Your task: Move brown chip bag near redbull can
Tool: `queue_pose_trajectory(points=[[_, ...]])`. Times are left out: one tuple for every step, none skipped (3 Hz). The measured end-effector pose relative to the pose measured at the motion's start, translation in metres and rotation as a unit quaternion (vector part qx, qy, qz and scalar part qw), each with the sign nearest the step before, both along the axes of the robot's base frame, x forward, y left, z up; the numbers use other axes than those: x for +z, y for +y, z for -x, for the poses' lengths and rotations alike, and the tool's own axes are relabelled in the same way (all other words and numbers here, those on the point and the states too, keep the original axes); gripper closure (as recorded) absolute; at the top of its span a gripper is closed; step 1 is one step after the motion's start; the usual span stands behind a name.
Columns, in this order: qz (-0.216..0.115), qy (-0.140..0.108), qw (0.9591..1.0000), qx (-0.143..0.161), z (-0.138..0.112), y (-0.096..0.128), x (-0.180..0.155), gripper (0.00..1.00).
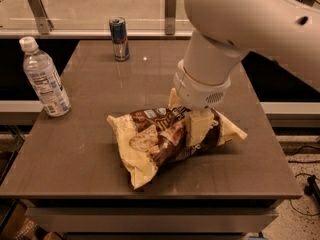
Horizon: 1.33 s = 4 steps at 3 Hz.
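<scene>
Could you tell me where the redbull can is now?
In the camera view, the redbull can stands upright at the far edge of the table, left of centre, right of the water bottle. The hand is down on the brown chip bag.

hand down on brown chip bag, redbull can well apart
</scene>
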<state>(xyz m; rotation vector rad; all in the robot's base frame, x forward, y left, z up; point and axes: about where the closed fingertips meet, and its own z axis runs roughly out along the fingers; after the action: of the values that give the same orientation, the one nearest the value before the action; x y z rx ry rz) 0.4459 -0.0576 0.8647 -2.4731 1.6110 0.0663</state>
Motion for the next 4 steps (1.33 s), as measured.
queue_pose_trajectory(points=[[-0.004,-0.004,1.0,0.005,-0.02,-0.004,0.017,1.0],[-0.007,-0.014,0.9999,0.007,-0.04,-0.008,0.034,1.0],[-0.009,-0.025,0.9996,0.009,-0.056,-0.009,0.047,1.0],[-0.01,-0.036,0.9993,0.008,-0.072,-0.011,0.061,1.0]])
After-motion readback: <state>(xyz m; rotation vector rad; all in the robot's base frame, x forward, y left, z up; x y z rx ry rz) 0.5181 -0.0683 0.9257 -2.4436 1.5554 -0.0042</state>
